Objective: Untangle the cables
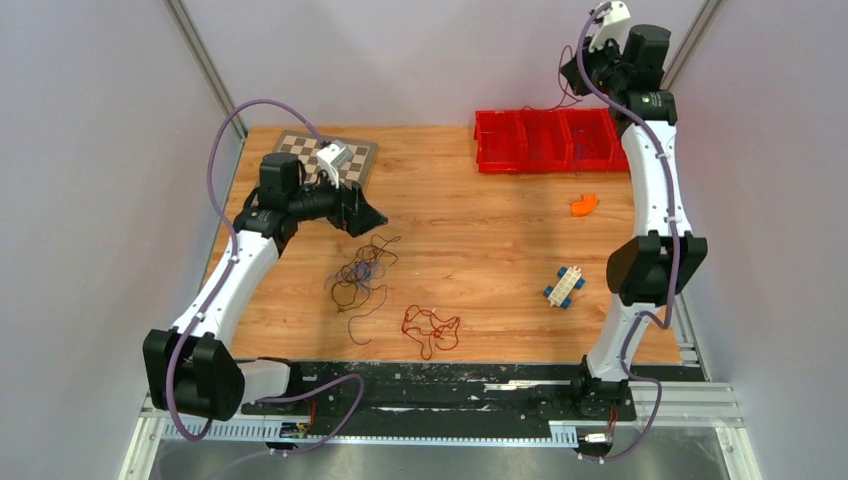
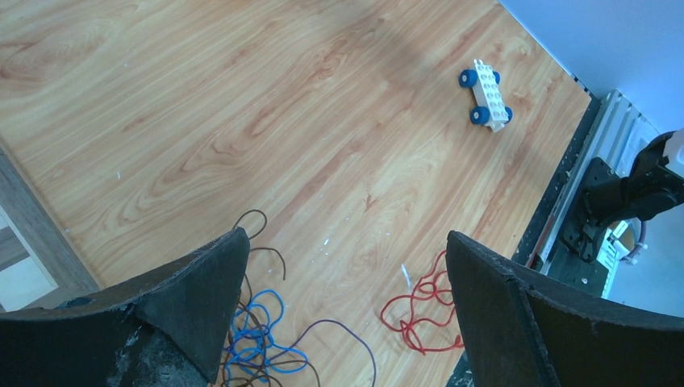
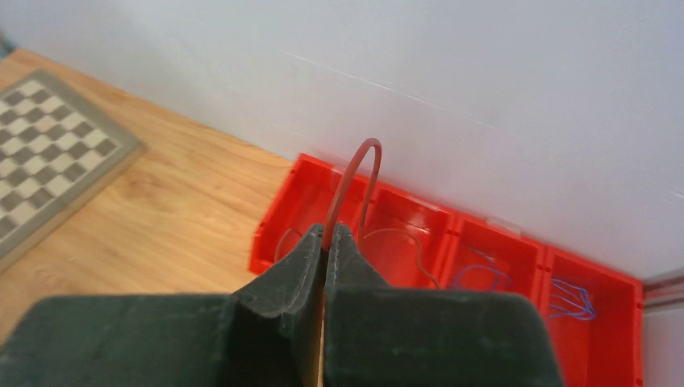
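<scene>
- Your left gripper point(image 2: 347, 282) hangs empty with its jaws spread wide over the brown-and-blue cables point(image 1: 358, 275), which lie tangled on the table point(image 1: 470, 230).
- The red cable point(image 1: 430, 328) lies just beside that tangle, nearer the arm bases.
- Your right gripper point(image 3: 327, 242) is clenched on a reddish-brown cable point(image 3: 337, 201), raised above the red bin point(image 3: 278, 210).

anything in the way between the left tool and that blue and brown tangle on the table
Nothing visible. The left tool hangs open over the wood, with the blue and brown tangle lying uncovered by one of its fingers. The red cable lies apart, and the toy car sits well off.
</scene>
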You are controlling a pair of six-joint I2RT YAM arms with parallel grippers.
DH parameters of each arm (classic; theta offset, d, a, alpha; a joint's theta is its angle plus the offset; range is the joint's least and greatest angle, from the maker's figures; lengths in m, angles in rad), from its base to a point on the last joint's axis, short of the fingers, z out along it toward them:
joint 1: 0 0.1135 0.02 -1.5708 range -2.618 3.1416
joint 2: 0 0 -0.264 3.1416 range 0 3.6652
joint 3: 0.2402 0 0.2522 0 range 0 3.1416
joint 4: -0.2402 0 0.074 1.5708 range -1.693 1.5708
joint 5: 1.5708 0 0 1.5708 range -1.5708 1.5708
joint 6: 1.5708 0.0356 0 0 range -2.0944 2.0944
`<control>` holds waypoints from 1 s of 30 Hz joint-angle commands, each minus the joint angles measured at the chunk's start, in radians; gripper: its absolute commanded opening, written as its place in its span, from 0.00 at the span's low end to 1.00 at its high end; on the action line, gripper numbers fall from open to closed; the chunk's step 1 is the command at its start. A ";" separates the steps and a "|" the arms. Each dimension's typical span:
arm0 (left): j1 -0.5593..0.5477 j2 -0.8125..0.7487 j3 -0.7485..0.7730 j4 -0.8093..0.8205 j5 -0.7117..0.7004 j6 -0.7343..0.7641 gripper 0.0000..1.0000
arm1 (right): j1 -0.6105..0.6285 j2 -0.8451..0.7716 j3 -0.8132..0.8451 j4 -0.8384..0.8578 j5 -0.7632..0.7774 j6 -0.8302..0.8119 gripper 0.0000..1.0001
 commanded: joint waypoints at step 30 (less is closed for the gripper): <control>0.005 0.177 0.158 -0.039 -0.032 -0.009 0.99 | -0.063 0.525 0.031 0.326 -0.107 -0.125 0.00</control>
